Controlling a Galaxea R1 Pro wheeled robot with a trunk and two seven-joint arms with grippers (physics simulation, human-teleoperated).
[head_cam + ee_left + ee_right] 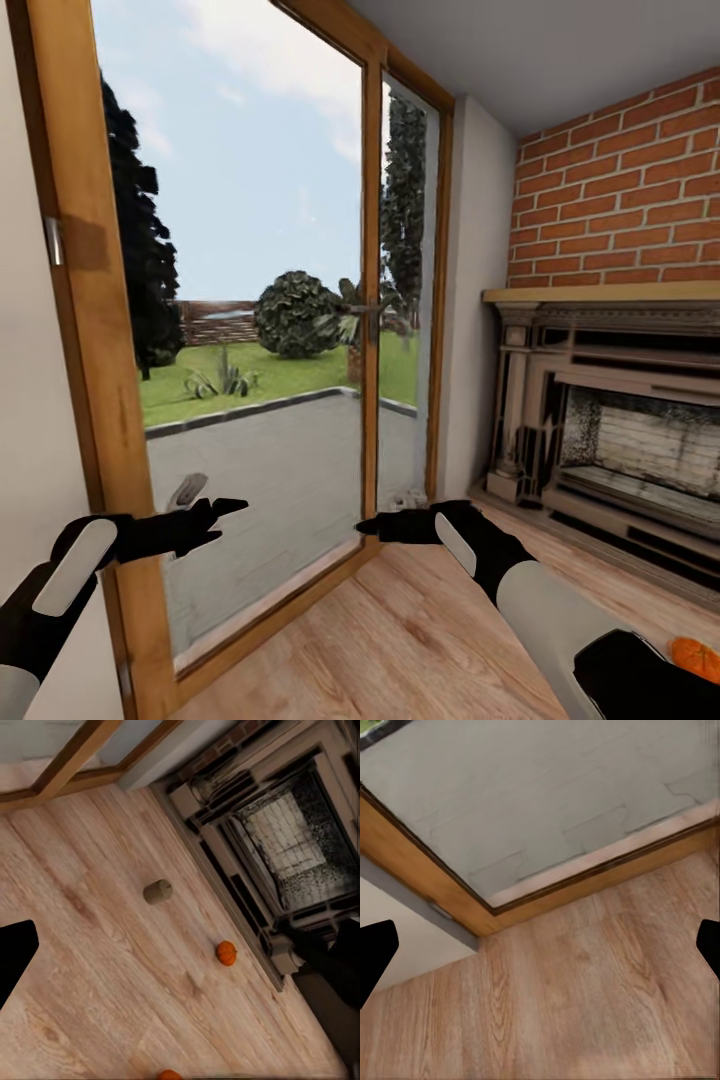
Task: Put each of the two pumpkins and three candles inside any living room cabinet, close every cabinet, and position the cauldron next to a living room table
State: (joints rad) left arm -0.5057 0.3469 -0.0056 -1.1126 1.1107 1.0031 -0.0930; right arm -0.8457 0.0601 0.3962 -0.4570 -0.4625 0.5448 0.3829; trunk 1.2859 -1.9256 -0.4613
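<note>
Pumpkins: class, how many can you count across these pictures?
2. One pumpkin lies on the wood floor near the fireplace; another pumpkin sits farther along the floor. Others may be hidden.

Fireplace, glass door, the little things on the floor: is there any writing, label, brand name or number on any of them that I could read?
None: no words, numbers or signs can be read in any view.
The brick wall, fireplace and wooden door frame are bare of lettering.
The candle and pumpkins on the floor carry no label that can be made out.
</note>
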